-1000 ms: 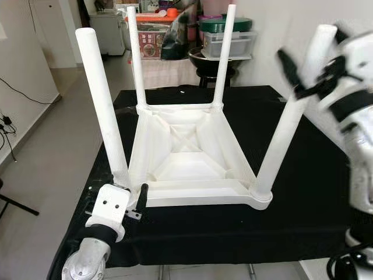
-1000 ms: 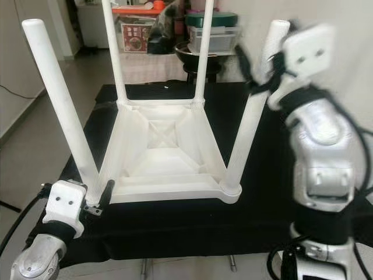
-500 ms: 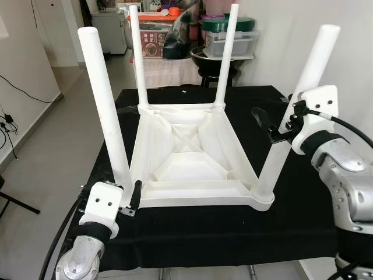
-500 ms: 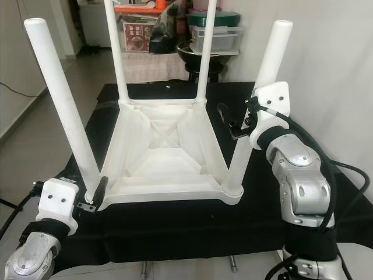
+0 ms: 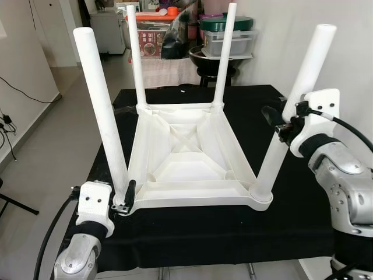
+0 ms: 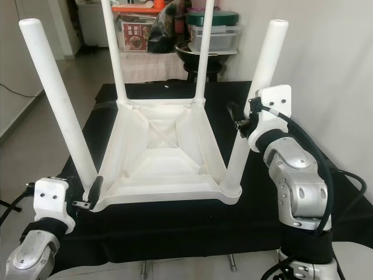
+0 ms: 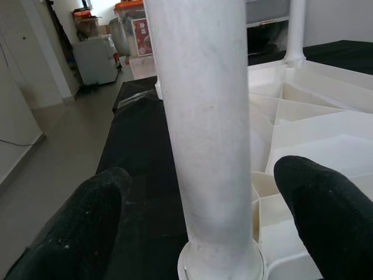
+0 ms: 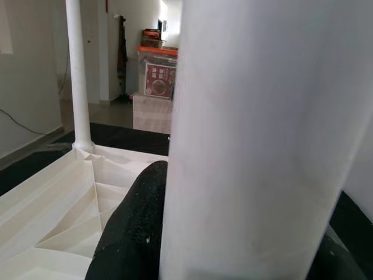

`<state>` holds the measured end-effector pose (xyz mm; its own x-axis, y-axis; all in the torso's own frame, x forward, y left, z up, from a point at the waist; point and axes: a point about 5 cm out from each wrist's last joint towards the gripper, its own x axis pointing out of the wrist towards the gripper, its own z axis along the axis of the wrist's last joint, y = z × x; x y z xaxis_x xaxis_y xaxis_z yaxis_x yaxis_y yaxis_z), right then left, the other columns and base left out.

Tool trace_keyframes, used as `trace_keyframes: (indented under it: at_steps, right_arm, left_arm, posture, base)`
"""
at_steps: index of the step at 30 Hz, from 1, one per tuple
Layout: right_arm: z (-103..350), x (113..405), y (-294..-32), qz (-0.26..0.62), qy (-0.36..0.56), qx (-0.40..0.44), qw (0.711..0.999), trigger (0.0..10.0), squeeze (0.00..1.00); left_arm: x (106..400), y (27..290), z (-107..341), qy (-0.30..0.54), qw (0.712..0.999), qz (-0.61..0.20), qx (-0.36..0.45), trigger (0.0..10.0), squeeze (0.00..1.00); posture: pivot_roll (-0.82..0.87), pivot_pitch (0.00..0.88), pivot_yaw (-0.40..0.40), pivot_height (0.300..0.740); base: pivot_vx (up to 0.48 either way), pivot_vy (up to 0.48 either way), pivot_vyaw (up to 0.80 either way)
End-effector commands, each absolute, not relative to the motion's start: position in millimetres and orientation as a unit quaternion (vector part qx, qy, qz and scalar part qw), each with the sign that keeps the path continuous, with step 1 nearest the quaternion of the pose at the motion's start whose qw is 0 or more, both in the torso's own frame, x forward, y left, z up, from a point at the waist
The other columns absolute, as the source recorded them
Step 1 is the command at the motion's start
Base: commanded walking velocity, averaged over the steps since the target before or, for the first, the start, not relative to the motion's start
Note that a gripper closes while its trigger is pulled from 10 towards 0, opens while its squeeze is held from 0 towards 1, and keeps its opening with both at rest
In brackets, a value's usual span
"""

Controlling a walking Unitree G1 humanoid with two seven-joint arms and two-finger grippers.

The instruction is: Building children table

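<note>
White near-left leg (image 7: 210,146) between left gripper's (image 7: 201,221) spread fingers

Both arms are jointed shells of brushed silver metal, each ending in a black cuff and a white, boxy wrist block with two small dark screw holes. The left tool (image 5: 122,201) and right tool (image 5: 278,125) carry long black fingers (image 7: 87,233) with a finely pebbled, rubbery surface. Black cables loop out from behind each wrist block along the forearms.

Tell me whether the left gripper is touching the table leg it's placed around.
Apart. In the left wrist view the near-left leg stands between the left gripper's black fingers, with clear gaps on both sides.
</note>
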<state>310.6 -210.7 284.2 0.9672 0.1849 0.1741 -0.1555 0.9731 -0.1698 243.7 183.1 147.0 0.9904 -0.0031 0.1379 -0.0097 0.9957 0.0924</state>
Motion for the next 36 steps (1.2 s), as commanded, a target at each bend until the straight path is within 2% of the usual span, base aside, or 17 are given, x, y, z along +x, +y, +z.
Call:
trace_keyframes:
  at_steps: [1, 12, 26, 27, 28, 29, 36]
  right_arm:
    - [289, 307, -199, 0.111, -0.102, -0.089, 0.985, 0.0, 0.00]
    - [294, 298, -197, 0.123, -0.106, -0.083, 0.983, 0.0, 0.00]
    - [300, 290, -195, 0.136, -0.105, -0.075, 0.982, 0.0, 0.00]
    - [301, 289, -194, 0.138, -0.106, -0.075, 0.982, 0.0, 0.00]
    - [301, 289, -194, 0.138, -0.106, -0.075, 0.982, 0.0, 0.00]
    - [301, 289, -193, 0.141, -0.107, -0.073, 0.982, 0.0, 0.00]
    - [301, 289, -190, 0.146, -0.106, -0.069, 0.981, 0.0, 0.00]
  left_arm:
    - [246, 190, 144, -0.065, 0.997, 0.005, 0.046, 10.0, 0.00]
    - [261, 216, 122, -0.038, 0.999, 0.023, 0.029, 10.0, 0.00]
    - [271, 218, 103, -0.017, 1.000, 0.021, -0.015, 10.0, 0.00]
    - [272, 217, 102, -0.017, 1.000, 0.020, -0.016, 3.5, 0.00]
    - [272, 217, 102, -0.017, 1.000, 0.020, -0.016, 3.5, 0.00]
    - [273, 217, 101, -0.018, 1.000, 0.018, -0.018, 0.0, 0.00]
    - [276, 222, 103, -0.026, 0.999, 0.018, -0.022, 0.0, 0.00]
  posture:
    - [-0.04, 0.049, -0.059, 0.740]
    - [-0.08, 0.080, -0.046, 0.740]
    - [-0.12, 0.122, -0.034, 0.740]
    - [-0.11, 0.123, -0.034, 0.740]
    - [-0.11, 0.123, -0.034, 0.740]
    - [-0.12, 0.125, -0.035, 0.740]
    - [-0.11, 0.120, -0.031, 0.740]
  base:
    - [0.000, 0.000, 0.00]
    - [0.000, 0.000, 0.00]
    - [0.000, 0.000, 0.00]
    - [0.000, 0.000, 0.00]
    - [0.000, 0.000, 0.00]
    - [0.000, 0.000, 0.00]
    - [0.000, 0.000, 0.00]
